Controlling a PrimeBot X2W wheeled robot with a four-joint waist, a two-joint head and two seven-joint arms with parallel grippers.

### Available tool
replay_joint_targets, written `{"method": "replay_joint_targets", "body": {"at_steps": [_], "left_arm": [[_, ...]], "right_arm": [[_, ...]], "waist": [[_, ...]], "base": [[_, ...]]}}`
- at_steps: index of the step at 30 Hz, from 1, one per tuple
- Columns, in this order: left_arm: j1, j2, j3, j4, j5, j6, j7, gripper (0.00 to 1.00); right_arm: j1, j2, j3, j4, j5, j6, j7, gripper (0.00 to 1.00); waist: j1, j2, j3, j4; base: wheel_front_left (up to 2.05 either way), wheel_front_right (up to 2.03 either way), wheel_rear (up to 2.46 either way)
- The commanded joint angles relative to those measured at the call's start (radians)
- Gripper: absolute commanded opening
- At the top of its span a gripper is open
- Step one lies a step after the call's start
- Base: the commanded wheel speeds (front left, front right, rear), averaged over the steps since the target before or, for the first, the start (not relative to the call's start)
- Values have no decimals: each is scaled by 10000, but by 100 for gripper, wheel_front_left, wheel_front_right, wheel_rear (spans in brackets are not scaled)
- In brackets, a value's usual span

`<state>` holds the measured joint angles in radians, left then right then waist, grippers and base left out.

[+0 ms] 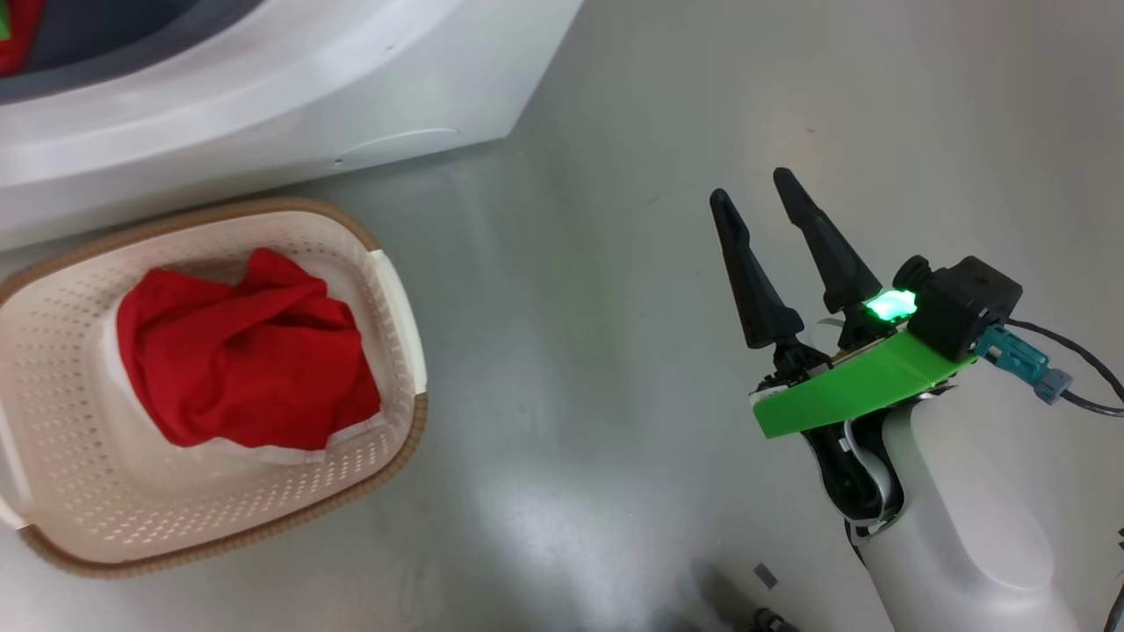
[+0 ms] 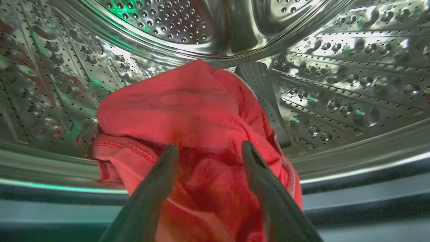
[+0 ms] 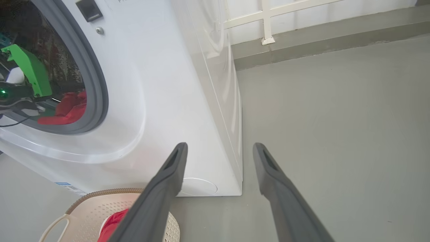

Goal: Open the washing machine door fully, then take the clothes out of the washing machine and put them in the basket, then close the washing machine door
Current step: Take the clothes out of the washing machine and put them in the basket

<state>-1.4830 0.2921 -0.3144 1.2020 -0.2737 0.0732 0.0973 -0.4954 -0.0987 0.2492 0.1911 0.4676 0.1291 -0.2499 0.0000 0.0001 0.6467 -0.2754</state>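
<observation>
Counting the clothes: one red garment (image 1: 241, 360), white trim along its lower edge, lies bunched in the basket (image 1: 61, 395). A second garment (image 2: 188, 107) sits heaped at the front lip of the drum (image 2: 336, 84), not yet out. Door not seen from these angles, but the mouth of the washer (image 1: 263, 96) is unobstructed and an arm reaches in past the grey ring (image 3: 97, 84), so I judge the opening step done. Left gripper (image 2: 210, 146) is inside the drum, jaws spread wide, fingers lying over the near side of the second garment with fabric between them; no pinch on it yet, as far as I can tell. Right gripper (image 1: 751, 184) hangs over bare floor (image 1: 615, 263), well right of the basket, jaws apart and holding nothing. My estimate is roughly halfway: one item in, one to grasp, lift out and drop in, then the door to shut. Whether more cloth hides under the heap I cannot tell. Basket stands on the floor just in front of the washer's lower front, so the carry looks short. Floor is smooth grey, slightly glossy, with soft light patches and a few faint scuffs. Past the washer's side, a raised grey kerb (image 3: 319, 43) runs along a white wall with a white rail (image 3: 267, 20) against it.
</observation>
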Motion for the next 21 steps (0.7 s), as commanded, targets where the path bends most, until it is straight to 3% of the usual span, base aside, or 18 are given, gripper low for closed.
{"method": "replay_joint_targets", "body": {"at_steps": [1,9,19,20,21], "left_arm": [[-389,500,-75,19,183,152,192,100],[-641,571,-271,539,235,392,977,100],[-430,596,-442,782,95,207,2366,100],[-401,576,-455,791,71,167,2467,98],[-377,559,-451,797,35,139,2518,83]], "right_arm": [[48,93,202,-178,-31,16,-118,100],[35,188,255,-174,7,16,-118,100],[38,216,198,-147,-43,16,-118,100],[37,215,198,-144,-46,16,-118,100],[33,213,198,-140,-50,16,-118,100]], "waist": [[0,-1,154,-209],[0,-1,334,-405],[0,-1,357,-355],[0,-1,348,-347],[0,-1,340,-338]], "base": [[0,0,0],[0,0,0],[0,0,0],[0,0,0],[0,0,0]]}}
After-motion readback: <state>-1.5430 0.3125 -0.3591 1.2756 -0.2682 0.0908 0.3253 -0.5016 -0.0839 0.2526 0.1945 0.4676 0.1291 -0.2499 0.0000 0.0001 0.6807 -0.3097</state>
